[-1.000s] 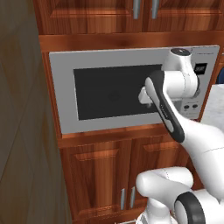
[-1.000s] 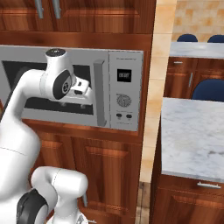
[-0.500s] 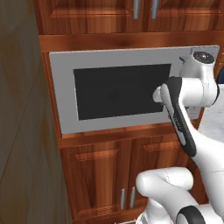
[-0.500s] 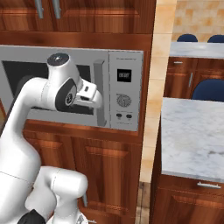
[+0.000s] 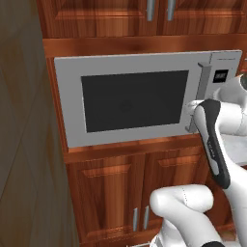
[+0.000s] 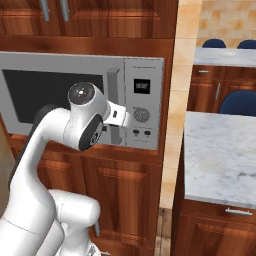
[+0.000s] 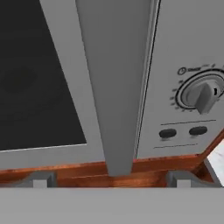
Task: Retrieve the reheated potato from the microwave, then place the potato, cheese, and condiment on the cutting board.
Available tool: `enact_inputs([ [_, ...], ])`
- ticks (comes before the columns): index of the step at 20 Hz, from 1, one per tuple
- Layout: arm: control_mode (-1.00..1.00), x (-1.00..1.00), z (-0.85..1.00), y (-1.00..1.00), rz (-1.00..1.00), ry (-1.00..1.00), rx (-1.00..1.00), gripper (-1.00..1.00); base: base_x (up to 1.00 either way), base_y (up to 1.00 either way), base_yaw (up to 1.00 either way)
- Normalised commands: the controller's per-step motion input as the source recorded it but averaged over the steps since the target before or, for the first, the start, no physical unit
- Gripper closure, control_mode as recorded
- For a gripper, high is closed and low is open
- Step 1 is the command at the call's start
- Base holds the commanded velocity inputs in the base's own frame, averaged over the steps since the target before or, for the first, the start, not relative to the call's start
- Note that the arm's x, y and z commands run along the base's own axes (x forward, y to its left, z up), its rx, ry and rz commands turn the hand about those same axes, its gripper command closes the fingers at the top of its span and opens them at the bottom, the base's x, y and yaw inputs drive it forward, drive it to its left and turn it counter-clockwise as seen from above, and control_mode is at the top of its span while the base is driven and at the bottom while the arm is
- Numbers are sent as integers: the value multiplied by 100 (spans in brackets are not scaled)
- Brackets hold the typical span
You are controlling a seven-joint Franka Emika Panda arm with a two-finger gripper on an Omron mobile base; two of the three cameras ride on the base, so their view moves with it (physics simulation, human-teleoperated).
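The microwave (image 5: 144, 99) sits built into a wall of reddish wooden cabinets, with its door shut; the potato is not to be seen through the dark glass. Taking the microwave as the landmark and reading across it from the left: a dark panel (image 5: 21, 130) stands to its left in the left base view, then comes the grey door frame, then the dark window (image 5: 135, 100), which takes up most of the door. Right of the window runs the upright grey door handle (image 5: 201, 96), and past that the control panel with a small dark display (image 6: 142, 86), a round knob (image 6: 141, 116) below it and two small dark buttons (image 7: 181, 131) under the knob. Above the microwave are upper cabinet doors with metal pulls (image 5: 159, 8), and below it two lower cabinet doors (image 5: 140, 193). The gripper (image 6: 121, 117) is at the lower part of the handle, level with the knob and just left of it. In the hand view the handle rises up the middle, and the two fingertips (image 7: 40, 178) stand well apart on either side of it, so the jaws are spread wide with the handle between them; whether either finger touches the handle cannot be told. Right of the microwave, beyond a light wooden post (image 6: 172, 115), a pale stone counter (image 6: 220, 155) extends toward the camera, with blue chair backs (image 6: 239, 102) behind it.
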Motion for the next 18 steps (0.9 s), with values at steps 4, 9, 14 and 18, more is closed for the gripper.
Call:
enact_inputs([
  [4,-100,27,11,-45,12,0,0,-100,0,0,0],
  [9,-100,37,12,-7,9,0,0,-100,0,0,0],
  [14,-100,39,11,3,1,1,0,-100,0,0,0],
  [18,-100,28,6,3,-4,1,0,-100,0,0,0],
])
